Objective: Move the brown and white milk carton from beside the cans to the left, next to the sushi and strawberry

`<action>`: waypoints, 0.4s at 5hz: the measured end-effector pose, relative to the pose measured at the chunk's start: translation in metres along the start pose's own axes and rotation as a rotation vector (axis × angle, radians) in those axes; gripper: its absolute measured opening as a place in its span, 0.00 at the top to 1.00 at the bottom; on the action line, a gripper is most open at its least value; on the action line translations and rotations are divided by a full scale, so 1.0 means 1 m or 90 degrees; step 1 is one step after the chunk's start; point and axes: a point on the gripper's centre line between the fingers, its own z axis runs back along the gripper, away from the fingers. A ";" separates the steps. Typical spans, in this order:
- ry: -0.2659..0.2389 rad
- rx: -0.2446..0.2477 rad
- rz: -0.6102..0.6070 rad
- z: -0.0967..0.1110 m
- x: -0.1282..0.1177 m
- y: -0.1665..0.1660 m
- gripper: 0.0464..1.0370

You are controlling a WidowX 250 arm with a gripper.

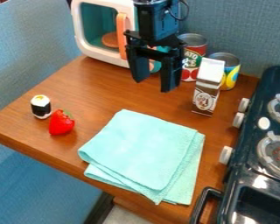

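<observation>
The black gripper [152, 85] hangs over the back of the wooden surface, in front of the toy microwave, its two fingers apart with nothing between them. Below it and nearer the camera lies a folded turquoise cloth [145, 151]. To the right of the gripper in the picture stands a small brown and white carton [208, 89], upright. A red toy strawberry [61, 122] and a sushi roll piece [41, 106] with a black band rest at the left of the surface.
Behind the carton stand two cans, one red [192, 54] and one blue and yellow [229, 70]. A white toy microwave [100, 53] with an orange handle is at the back. A dark toy stove [256, 148] with white knobs borders the right side. The table's front edge [49, 155] runs diagonally.
</observation>
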 end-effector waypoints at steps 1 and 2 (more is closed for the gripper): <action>0.021 -0.005 0.000 -0.011 -0.001 0.001 0.04; -0.020 -0.033 -0.049 0.001 0.025 -0.007 0.04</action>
